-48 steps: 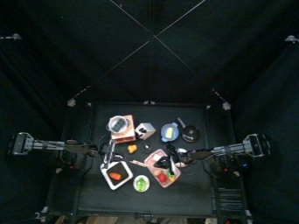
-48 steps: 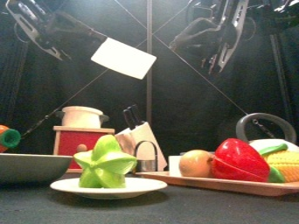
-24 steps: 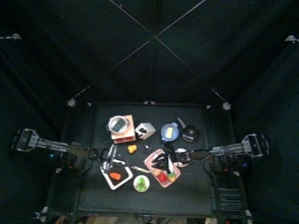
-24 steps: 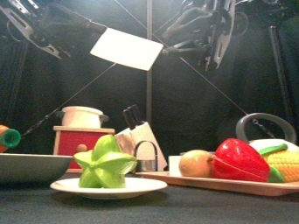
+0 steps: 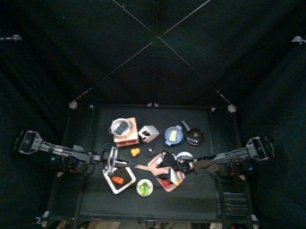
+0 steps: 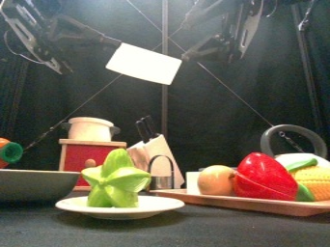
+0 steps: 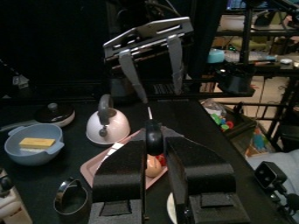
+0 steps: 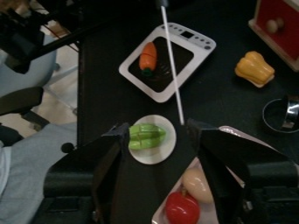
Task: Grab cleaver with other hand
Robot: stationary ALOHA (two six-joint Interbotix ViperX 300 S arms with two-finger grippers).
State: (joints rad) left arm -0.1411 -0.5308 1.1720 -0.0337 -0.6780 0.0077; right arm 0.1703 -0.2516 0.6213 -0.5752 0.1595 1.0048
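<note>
The cleaver (image 6: 145,63) has a broad white blade and hangs in the air above the table's middle. My left gripper (image 7: 149,147) is shut on its handle end, and the blade shows edge-on as a thin line (image 7: 149,105) running away from the jaws. My right gripper (image 8: 179,140) is open, and the blade's thin edge (image 8: 173,61) reaches down toward its two jaws without being clamped. The left wrist view shows the right gripper (image 7: 147,66) just short of the cleaver's far end. In the front view the left arm (image 6: 45,39) is at the upper left and the right arm (image 6: 226,24) at the upper right.
Below stand a green starfruit on a white plate (image 6: 119,179), a red pepper (image 6: 264,177) on a pink tray, a knife block (image 6: 154,154), a red box with a white pot (image 6: 88,145), a kettle (image 7: 105,127), a white tray with a carrot (image 8: 163,57) and a yellow pepper (image 8: 254,67).
The right arm has swung in from the right toward the cleaver's blade. The cleaver has shifted slightly to the right and tilted, still in the left gripper.
</note>
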